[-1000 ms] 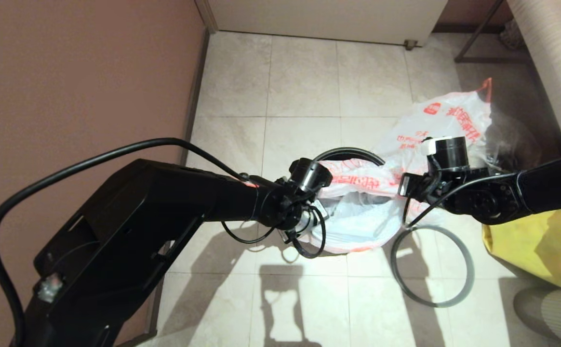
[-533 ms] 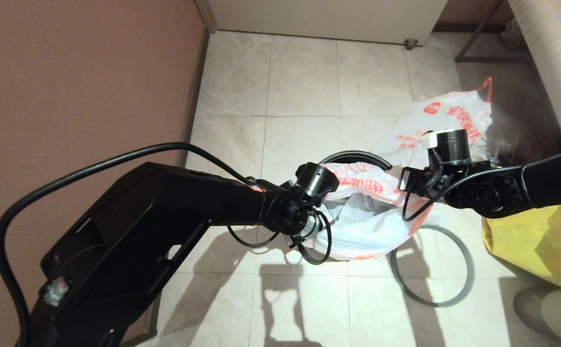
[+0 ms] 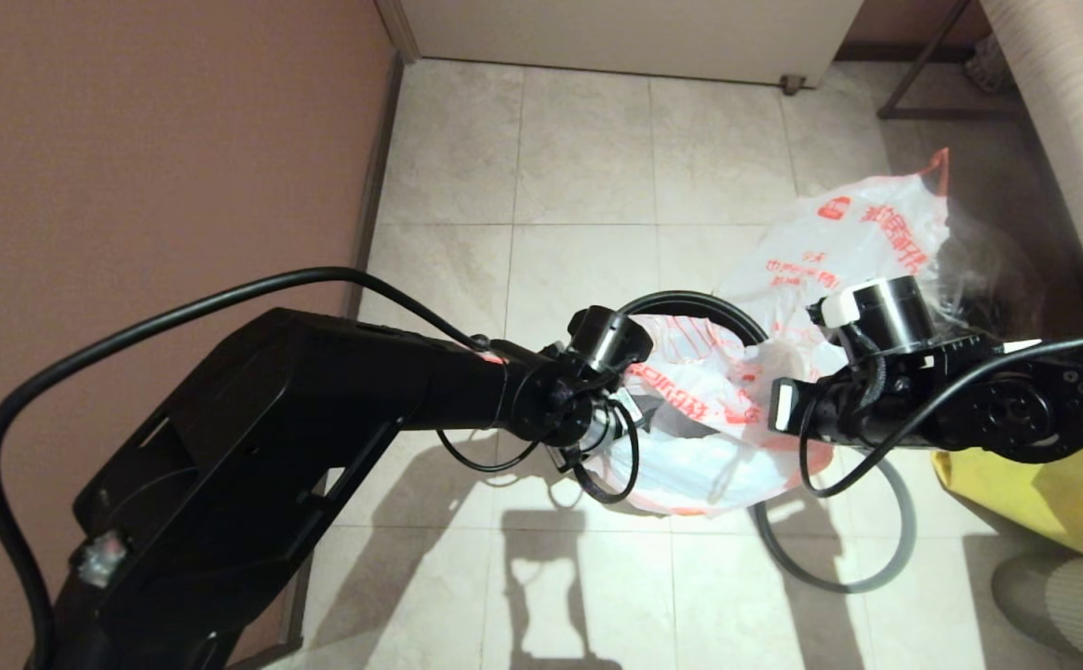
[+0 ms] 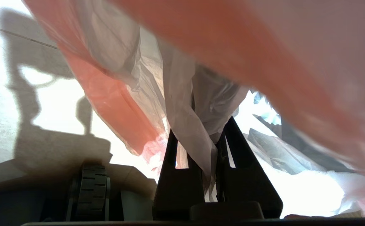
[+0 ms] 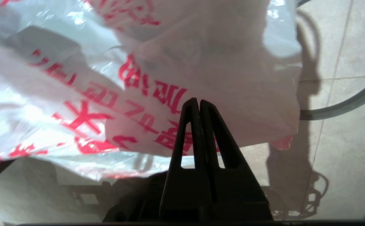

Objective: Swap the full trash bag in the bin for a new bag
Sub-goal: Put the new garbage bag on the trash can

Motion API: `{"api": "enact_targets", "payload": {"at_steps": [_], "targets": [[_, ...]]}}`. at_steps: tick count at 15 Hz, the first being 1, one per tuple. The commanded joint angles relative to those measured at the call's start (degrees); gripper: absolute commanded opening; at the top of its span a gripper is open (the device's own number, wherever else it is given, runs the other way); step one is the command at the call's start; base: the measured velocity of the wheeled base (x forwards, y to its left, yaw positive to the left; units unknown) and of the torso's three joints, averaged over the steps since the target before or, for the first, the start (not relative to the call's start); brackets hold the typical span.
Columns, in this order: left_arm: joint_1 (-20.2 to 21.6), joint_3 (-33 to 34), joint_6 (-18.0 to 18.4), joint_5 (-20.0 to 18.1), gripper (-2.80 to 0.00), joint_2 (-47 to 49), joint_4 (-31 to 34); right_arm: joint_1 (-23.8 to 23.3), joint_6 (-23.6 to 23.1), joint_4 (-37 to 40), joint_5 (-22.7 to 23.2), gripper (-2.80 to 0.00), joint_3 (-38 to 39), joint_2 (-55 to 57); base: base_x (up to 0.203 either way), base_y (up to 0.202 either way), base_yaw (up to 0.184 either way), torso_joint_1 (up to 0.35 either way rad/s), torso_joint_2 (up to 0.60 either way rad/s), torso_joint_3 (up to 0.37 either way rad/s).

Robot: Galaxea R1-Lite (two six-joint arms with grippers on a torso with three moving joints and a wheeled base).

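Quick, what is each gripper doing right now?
Left gripper: shut on the new bag.
Right gripper: shut; whether it pinches the bag cannot be told.

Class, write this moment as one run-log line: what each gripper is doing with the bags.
left gripper: shut on new bag over bin | right gripper: shut, at bag's far edge, grip unclear | grey ring: on floor
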Motion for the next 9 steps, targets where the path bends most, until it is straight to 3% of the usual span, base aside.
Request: {"api": "enact_targets", "payload": {"at_steps": [1, 4, 9], "targets": [[-0.1, -0.1, -0.3, 0.1, -2.8, -0.2, 0.0, 0.8, -0.1, -0.1, 0.3, -2.8, 1.2, -2.7, 0.0, 0.0, 0.0, 0.0, 0.0, 0.0], [-0.1, -0.2, -0.3, 0.1, -2.8, -0.1, 0.0, 1.9, -1.1, -0.1, 5.5, -2.8, 3.3, -4.8, 0.0, 0.0, 0.0, 0.0, 0.0, 0.0], [0.0, -0.2, -0.3, 0.1, -2.8, -0.1, 0.0, 4.9, -2.7, -0.9, 6.0, -2.8, 6.4, -2.8, 0.0, 0.0, 0.0, 0.0, 0.0, 0.0]]}}
